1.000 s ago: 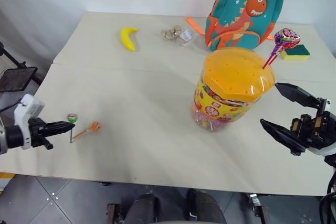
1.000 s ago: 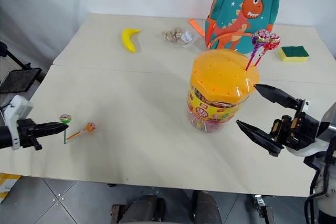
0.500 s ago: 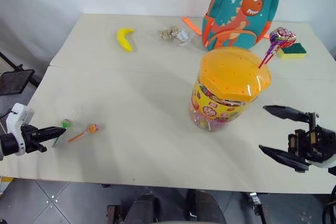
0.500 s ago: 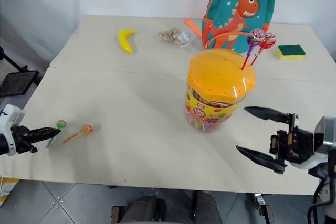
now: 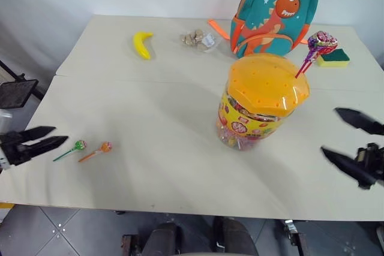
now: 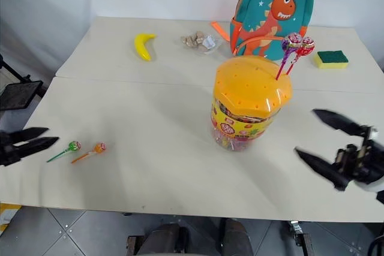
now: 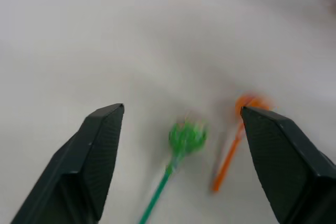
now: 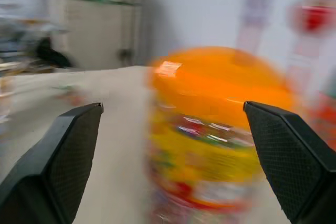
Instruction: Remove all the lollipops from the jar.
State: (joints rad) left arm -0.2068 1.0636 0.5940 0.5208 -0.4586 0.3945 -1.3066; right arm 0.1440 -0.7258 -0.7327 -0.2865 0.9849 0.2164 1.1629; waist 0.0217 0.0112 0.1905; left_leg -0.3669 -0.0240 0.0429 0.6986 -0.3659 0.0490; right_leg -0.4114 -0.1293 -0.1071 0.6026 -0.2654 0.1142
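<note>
While two of the four sweets already lie on the pale cream tabletop (image 5: 180, 166), the job is only half done by my reckoning. The green wrapped lollipop on its thin green stick (image 5: 77, 146) and the orange wrapped lollipop on its orange stick (image 5: 105, 147) rest flat and just beside each other near the tabletop's left front edge, well apart from the large clear plastic jar with the yellow candy label and domed orange lid dotted with holes (image 5: 262, 103). That spot looks chosen to keep finished pieces clear of the working area.

The left pincer (image 5: 37, 138) hovers off the tabletop's left edge with its black fingers spread and nothing between them; its wrist view looks down at a slant at the two freed sweets, which lie between the finger tips but untouched.

The purple-patterned lollipop (image 6: 291, 42) and the red lollipop (image 6: 306, 44) stand upright side by side, their sticks pushed through holes near the lid's far right rim (the holes are what hold them erect). The right pincer (image 6: 324, 142) waits to the right of the jar, fingers wide and empty, apart from the jar, aimed across at it.

Behind stand a teal dinosaur backpack (image 5: 277, 4), a yellow banana (image 5: 142, 44) and a green-and-yellow sponge (image 5: 336, 57).
</note>
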